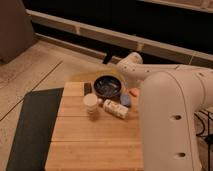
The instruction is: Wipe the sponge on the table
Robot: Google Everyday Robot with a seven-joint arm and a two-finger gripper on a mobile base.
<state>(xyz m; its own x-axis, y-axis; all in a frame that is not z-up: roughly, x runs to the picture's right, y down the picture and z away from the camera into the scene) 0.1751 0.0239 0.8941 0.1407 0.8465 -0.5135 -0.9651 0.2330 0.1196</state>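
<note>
Mostly masked by its own bulky white arm (172, 120), the pincer (131, 86) hangs over the far right part of the desk, just right of the bowl. Whether it is open or closed cannot be told from this angle.

Just near of it lies the small blue-grey, soft, rounded sponge (125, 100). It rests flat on the desk close to the right edge, and the arm leaves its right side in view. It is a little longer from near to far than from left to right, so its long axis seems to point away toward the far edge. The rounded outline makes that reading loose. A thin orange-red item (133, 92) sits just beside it on the far right.

Left of the sponge, a white bottle (115, 108) lies on its side, its length running from far left to near right. Beyond the bottle stands a dark round bowl (106, 86). A small dark rectangular block (88, 88) sits just left of the bowl, and a white round cup (90, 102) stands near of that block.

All of these sit on the far half of the large light bamboo desk (90, 145), built of long planks running left to right. A dark grey floor mat (32, 125) lies along its left side.
</note>
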